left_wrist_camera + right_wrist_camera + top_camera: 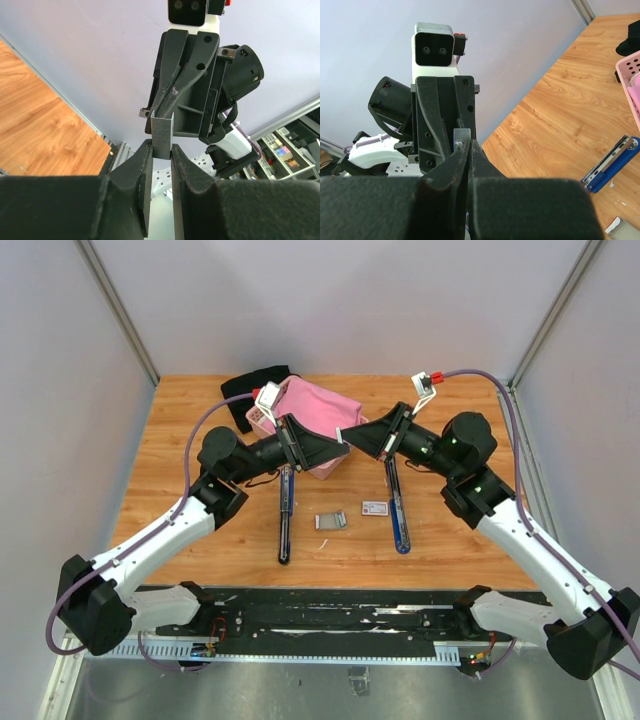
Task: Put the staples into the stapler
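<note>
Staple strip (pixel 162 134) in air over tabletop (pixel 180 410) middle, gripped at both ends. Right gripper (pixel 469 146) clamped on upper end; left gripper (pixel 161 152) fingers pressed against lower end. Silvery staple block (pixel 331 521) and white carton (pixel 375 507) lie between black stapler (pixel 285 515) and blue stapler (pixel 400 512).

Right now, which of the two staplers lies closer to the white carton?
The blue stapler, on the right arm's side: the white carton lies just beside it. The black stapler lies farther left, past the grey block.
</note>
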Robot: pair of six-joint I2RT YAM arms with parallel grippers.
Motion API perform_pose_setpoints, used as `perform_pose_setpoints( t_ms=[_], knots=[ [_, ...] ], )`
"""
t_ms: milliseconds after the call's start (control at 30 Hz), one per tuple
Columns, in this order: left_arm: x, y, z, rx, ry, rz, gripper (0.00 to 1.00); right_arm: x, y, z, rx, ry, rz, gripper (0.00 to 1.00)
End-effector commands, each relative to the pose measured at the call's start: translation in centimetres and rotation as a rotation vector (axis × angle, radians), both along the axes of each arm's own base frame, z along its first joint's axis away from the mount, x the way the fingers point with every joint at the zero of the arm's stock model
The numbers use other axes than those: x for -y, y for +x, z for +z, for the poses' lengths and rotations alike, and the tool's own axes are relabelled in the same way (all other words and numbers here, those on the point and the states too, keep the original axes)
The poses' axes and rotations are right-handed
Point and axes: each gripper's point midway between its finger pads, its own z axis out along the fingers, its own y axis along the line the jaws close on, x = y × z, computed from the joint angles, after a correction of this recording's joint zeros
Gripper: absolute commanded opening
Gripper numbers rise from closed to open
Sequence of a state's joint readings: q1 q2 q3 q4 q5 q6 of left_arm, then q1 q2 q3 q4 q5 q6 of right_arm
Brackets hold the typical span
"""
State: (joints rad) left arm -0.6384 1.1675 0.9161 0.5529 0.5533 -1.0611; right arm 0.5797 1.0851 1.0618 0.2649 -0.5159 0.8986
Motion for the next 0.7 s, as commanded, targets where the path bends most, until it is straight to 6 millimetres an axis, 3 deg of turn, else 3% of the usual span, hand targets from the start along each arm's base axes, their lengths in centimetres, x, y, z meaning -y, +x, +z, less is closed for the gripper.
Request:
perform_pose_setpoints(
  t_ms=[0,133,500,667],
  knots=[
    [-0.3,-1.2,1.3,0.055,-0.042,-0.024,0.19,-0.1,-0.6,-0.2,0.006,0.002,0.018,0.00],
    [-0.4,-1.5,0.7,0.048,-0.034,-0.030,0.16,0.3,-0.5,-0.2,0.006,0.001,-0.007,0.03],
    [-0.4,-2.8,-1.5,0.042,0.029,-0.093,0.13,3.0,1.6,0.6,-0.008,-0.033,-0.129,0.32],
    [-0.1,-3.6,-3.8,0.081,0.174,-0.144,0.13,3.6,1.2,0.2,0.015,-0.182,-0.053,0.45]
  ],
)
